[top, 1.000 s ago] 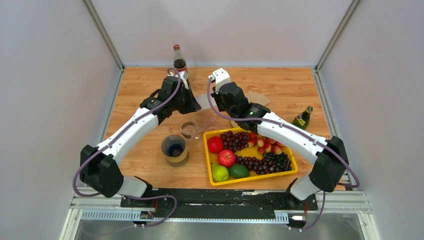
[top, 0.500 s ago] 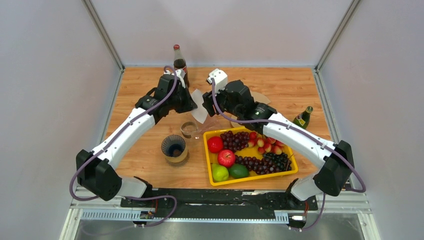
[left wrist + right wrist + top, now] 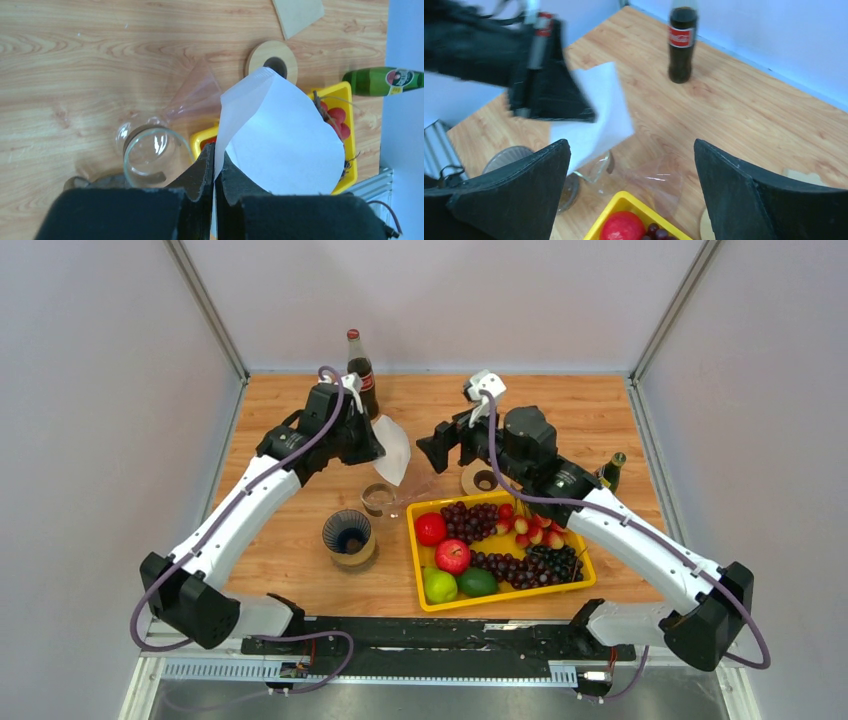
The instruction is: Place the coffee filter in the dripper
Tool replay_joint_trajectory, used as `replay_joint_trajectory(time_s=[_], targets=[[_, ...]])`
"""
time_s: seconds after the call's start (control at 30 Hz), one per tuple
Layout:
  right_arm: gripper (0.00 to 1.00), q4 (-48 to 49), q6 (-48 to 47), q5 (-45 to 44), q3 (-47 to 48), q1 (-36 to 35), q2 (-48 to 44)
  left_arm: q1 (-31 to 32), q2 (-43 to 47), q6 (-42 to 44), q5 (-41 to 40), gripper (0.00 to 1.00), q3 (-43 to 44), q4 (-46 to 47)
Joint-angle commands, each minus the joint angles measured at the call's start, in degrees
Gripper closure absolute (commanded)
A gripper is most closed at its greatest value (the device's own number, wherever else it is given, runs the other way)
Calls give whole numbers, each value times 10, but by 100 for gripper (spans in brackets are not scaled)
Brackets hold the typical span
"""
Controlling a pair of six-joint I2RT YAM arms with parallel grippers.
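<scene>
Right fingers (image 3: 514,200) withdrawn; filter (image 3: 285,135) pinched between left fingers (image 3: 200,172).

the top view looks down from behind on the whole wooden tabletop (image 3: 580,410); both wrist views sit close, sharing the white paper coffee filter (image 3: 285,145).

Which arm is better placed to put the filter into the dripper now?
Left. The left gripper is shut on the white filter, held near the clear dripper beside the glass. The right gripper is open, empty and off to the side.
</scene>
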State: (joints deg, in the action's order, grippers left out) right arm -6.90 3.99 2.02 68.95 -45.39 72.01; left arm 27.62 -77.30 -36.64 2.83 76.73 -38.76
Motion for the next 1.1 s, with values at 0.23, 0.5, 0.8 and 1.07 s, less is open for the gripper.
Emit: replay_joint_trajectory(time_s=[0.23, 0.5, 0.8, 1.07], targets=[[0, 43, 72, -20, -52, 97, -3, -2, 159, 54, 11, 92, 7, -215], [0, 42, 68, 13, -52, 100, 13, -2, 223, 74, 43, 89, -2, -351], [0, 43, 68, 41, -50, 100, 24, -1, 234, 80, 25, 89, -54, -370], [0, 42, 64, 43, -51, 100, 24, -2, 214, 90, 12, 88, -94, -333]])
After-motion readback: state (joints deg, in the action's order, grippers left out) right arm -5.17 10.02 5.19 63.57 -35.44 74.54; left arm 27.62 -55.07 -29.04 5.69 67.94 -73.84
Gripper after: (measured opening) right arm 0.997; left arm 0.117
